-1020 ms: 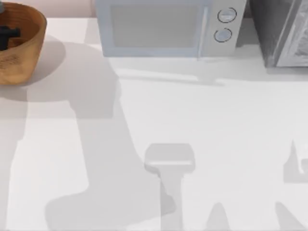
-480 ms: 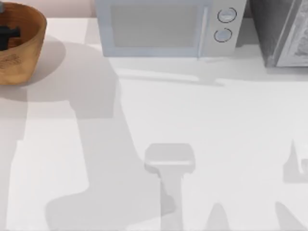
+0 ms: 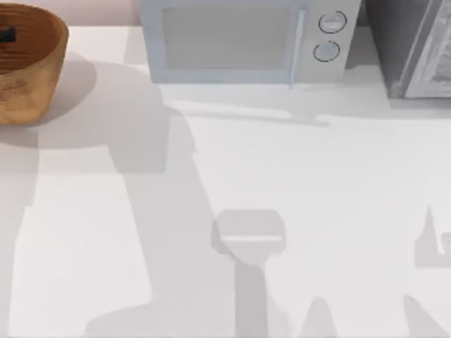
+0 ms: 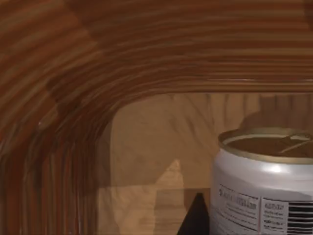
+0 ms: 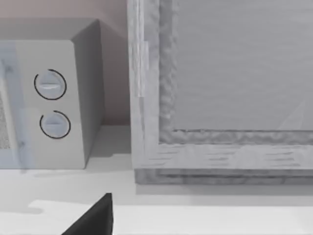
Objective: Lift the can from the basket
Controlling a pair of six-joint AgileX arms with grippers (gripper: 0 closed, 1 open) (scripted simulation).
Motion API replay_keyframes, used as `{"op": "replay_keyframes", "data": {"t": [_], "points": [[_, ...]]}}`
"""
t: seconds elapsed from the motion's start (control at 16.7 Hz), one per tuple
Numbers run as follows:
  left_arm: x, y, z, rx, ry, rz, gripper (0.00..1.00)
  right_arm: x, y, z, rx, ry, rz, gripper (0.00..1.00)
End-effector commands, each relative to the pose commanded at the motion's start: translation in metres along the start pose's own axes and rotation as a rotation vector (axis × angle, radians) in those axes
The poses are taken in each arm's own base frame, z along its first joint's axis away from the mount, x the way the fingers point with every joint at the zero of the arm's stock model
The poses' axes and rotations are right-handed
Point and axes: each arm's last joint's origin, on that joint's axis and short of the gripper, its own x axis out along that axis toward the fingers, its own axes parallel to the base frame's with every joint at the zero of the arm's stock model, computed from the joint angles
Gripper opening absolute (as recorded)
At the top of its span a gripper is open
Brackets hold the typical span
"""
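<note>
Less of my left claw (image 3: 7, 34) shows over the basket now than a moment ago. It has slid toward the desk's left edge, and the arm's shadow on the desk (image 3: 232, 162) has shifted too.

The can (image 4: 264, 181) stands upright on the floor of the basket (image 3: 35, 77), close to the ribbed wall. My left claw is down inside, right beside the can. I cannot tell if it is spread or pinching the can.

What could go wrong? If I squeeze off to one side, the round can may slip out or tip over. If I lift at a slant, the can may bump the basket's wall and drag the basket along. The basket sits at the far left corner of the desk, left of the microwave (image 3: 239, 42), so a hard tug could push it off.

My right claw (image 5: 93, 218) is parked on the right, facing the grey box beside the microwave.
</note>
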Motion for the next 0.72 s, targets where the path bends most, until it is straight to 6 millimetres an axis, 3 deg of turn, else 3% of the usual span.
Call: {"op": "replay_keyframes", "data": {"t": [0.18, 0.36, 0.48, 0.6, 0.72], "points": [[-0.05, 0.001, -0.009, 0.013, -0.115, 0.058, 0.0, 0.0, 0.0, 0.0, 0.0, 0.0, 0.0, 1.0], [-0.116, -0.01, -0.039, 0.029, -0.271, 0.124, 0.0, 0.0, 0.0, 0.0, 0.0, 0.0, 0.0, 1.0], [-0.164, -0.025, -0.074, 0.041, -0.404, 0.169, 0.0, 0.0, 0.0, 0.0, 0.0, 0.0, 0.0, 1.0], [-0.205, -0.044, -0.122, 0.05, -0.557, 0.21, 0.0, 0.0, 0.0, 0.0, 0.0, 0.0, 0.0, 1.0], [-0.229, -0.064, -0.18, 0.057, -0.709, 0.237, 0.0, 0.0, 0.0, 0.0, 0.0, 0.0, 0.0, 1.0]]}}
